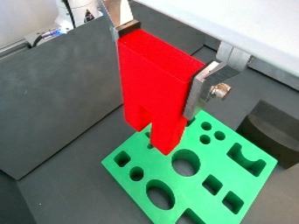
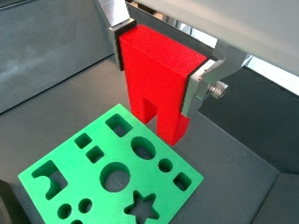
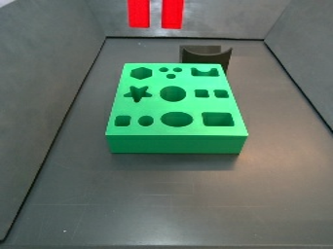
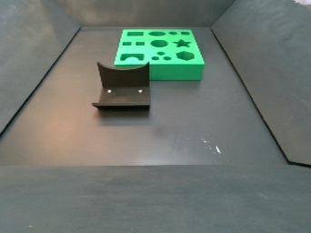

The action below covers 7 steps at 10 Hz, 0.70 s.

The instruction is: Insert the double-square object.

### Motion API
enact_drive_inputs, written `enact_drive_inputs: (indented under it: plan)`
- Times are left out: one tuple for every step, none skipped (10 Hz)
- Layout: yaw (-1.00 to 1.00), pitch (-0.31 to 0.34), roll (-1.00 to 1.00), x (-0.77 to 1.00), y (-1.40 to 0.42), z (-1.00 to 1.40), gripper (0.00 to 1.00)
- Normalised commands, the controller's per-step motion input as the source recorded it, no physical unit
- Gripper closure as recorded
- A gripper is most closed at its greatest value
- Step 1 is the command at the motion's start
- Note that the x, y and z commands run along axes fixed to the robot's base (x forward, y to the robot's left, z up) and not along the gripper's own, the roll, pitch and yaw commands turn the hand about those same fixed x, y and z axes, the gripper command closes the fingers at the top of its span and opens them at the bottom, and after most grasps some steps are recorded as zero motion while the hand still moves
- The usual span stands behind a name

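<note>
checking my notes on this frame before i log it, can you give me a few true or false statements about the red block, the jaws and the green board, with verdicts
1. The gripper is shut on the double-square object, its jaws on two opposite sides. True.
2. The double-square object is already seated in the green board. False: it hangs above the board, its two legs pointing down and clear of the surface.
3. The green board has a star-shaped hole. True, seen in both side views.
4. The fixture stands on top of the green board. False: it stands on the floor beside the board.
5. Another piece already fills one of the board's holes. False: every hole in view is empty.
</note>
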Motion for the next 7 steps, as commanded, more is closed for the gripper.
enact_drive_inputs:
  plan:
    - [0.15, -0.173, 0.2, 0.17, 0.03, -0.57, 1.0]
    - [0.06, -0.153, 0.13, 0.34, 0.1, -0.72, 1.0]
    - [0.01, -0.119, 0.1, 0.27, 0.01, -0.87, 1.0]
    - [0.05, -0.109, 0.11, 0.22, 0.06, -0.88, 1.0]
    - [0.08, -0.07, 0.14, 0.09, 0.14, -0.95, 1.0]
    - [0.07, -0.081, 0.13, 0.15, 0.16, -0.89, 1.0]
    - [0.08, -0.113, 0.12, 0.33, 0.2, -0.78, 1.0]
